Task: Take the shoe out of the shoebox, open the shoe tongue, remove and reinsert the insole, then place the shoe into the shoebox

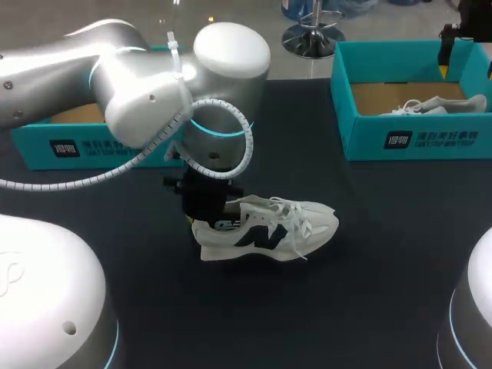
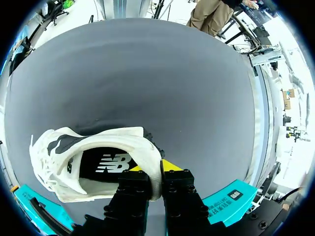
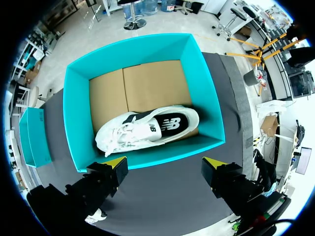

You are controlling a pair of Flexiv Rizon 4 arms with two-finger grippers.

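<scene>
Left gripper (image 2: 153, 169) and white shoe (image 1: 269, 231) on the dark table (image 2: 147, 73). The shoe stands upright on its sole, well apart from the teal shoebox (image 3: 209, 93). The left arm, entering from the left, has its fingers pinched on the heel collar, one yellow tip inside the opening and one outside. The black insole (image 2: 110, 162) (bearing a white logo) lies in the shoe. The right gripper (image 3: 163, 164) hangs above the shoebox's near wall, fingers spread wide and holding nothing. Inside the box a second shoe (image 3: 147, 129) sits upright on brown card. A second teal shoebox sits behind the left arm.
</scene>
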